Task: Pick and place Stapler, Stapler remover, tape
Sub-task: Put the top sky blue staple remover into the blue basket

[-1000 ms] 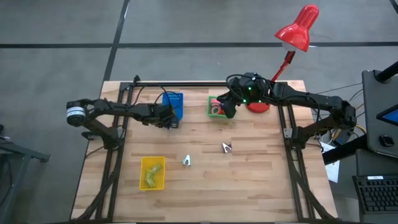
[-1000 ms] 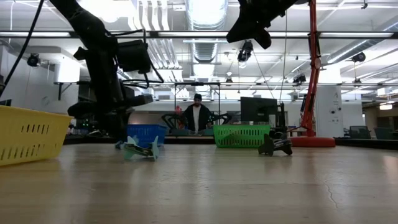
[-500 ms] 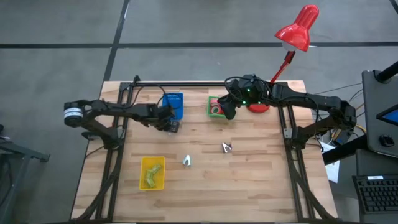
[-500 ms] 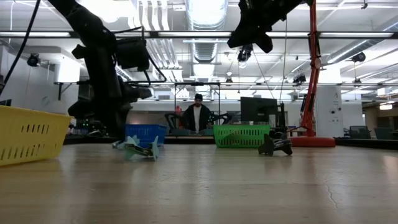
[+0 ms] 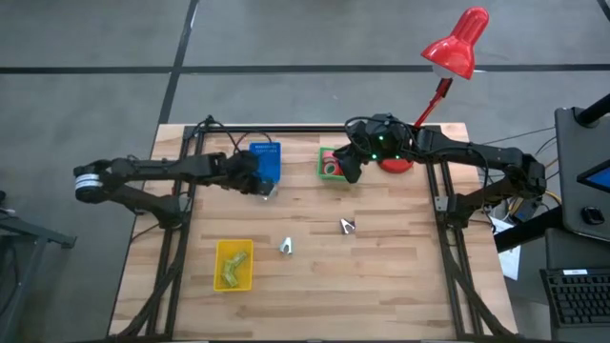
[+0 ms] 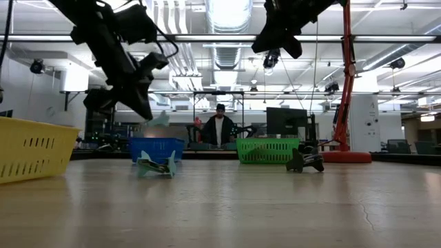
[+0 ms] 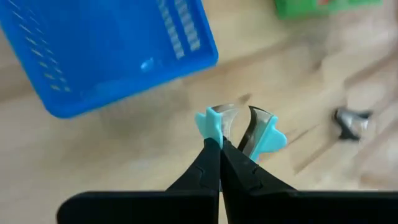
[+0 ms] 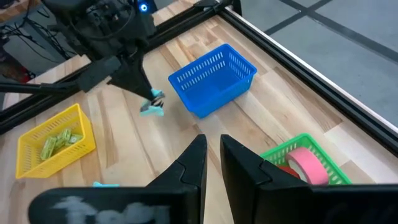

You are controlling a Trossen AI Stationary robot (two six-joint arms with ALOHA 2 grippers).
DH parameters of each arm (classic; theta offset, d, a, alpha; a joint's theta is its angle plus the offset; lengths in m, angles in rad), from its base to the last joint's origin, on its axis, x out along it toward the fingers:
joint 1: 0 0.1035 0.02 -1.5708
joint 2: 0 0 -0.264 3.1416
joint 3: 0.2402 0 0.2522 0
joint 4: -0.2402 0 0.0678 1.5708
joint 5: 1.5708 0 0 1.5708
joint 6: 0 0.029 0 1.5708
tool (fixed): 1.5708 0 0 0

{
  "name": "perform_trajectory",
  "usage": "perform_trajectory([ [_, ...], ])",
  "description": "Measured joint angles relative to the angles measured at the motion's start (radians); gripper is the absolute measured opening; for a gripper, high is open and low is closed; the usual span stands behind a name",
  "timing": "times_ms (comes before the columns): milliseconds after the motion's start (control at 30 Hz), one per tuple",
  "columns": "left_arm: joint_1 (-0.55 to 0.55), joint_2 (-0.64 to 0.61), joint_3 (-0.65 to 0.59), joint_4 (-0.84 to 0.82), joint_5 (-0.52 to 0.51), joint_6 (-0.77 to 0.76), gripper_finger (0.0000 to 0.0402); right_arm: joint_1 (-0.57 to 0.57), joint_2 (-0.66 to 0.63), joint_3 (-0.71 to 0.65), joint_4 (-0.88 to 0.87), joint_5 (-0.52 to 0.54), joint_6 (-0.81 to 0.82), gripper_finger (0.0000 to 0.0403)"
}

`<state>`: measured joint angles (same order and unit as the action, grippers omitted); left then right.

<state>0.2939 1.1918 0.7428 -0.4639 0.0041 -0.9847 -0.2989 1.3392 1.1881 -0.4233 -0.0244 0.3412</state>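
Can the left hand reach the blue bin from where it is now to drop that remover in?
Probably yes. The left hand, shut on the teal staple remover, hangs raised just beside the blue bin, and nothing shows between them.

Robotics lab/workshop: wooden bench (image 5: 381, 276) on grey concrete floor (image 5: 286, 38), exposed ceiling ducts (image 6: 227, 52), monitors (image 6: 286, 120) behind right claw (image 6: 275, 38), person (image 6: 219, 129) at desk beyond blue bin (image 6: 158, 148).

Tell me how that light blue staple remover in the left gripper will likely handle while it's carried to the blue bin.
The staple remover, pinched by one wing in the left gripper, looks small and light, so it probably lifts easily. The off-centre hold may let it pivot. Its hinged jaws could flex when dropped into the blue bin.
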Motion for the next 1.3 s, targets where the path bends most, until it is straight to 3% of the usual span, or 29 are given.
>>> perform_trajectory([
  [300,0.073,0.001,0.007,0.002,-0.154,-0.034,0.0002,0.000,0.000,0.000,0.055,0.000,0.000,0.0043],
  [733,0.195,0.031,0.010,0.097,-0.157,0.026,0.0005,0.000,0.000,0.000,0.063,0.000,0.019,0.0043],
  [1300,0.209,0.031,0.009,0.098,-0.155,0.044,0.0004,0.000,0.000,0.000,0.063,-0.001,0.025,0.0043],
])
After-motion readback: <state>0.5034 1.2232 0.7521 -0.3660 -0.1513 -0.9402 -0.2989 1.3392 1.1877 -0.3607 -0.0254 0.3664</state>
